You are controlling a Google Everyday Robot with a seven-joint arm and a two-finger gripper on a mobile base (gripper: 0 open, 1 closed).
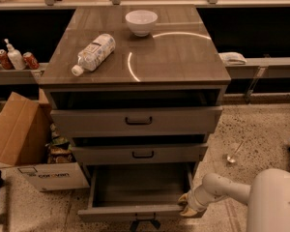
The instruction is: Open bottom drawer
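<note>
The bottom drawer [135, 210] of the grey-brown cabinet stands pulled far out, its plain grey box interior [137, 185] showing empty. Its slim front panel runs along the bottom of the view, with the dark bar handle [145, 219] at its middle. My gripper [187, 205] is at the drawer's right front corner, low to the floor, at the end of the white arm [222, 187] that comes in from the lower right. The middle drawer [140, 154] and top drawer [137, 121] above are each slightly out.
On the cabinet top lie a plastic bottle [93, 52] on its side and a white bowl [141, 22]. An open cardboard box [26, 144] stands on the floor at the left. A spoon [233, 153] lies on the floor at the right. Cans and a bottle [15, 58] sit on a shelf left.
</note>
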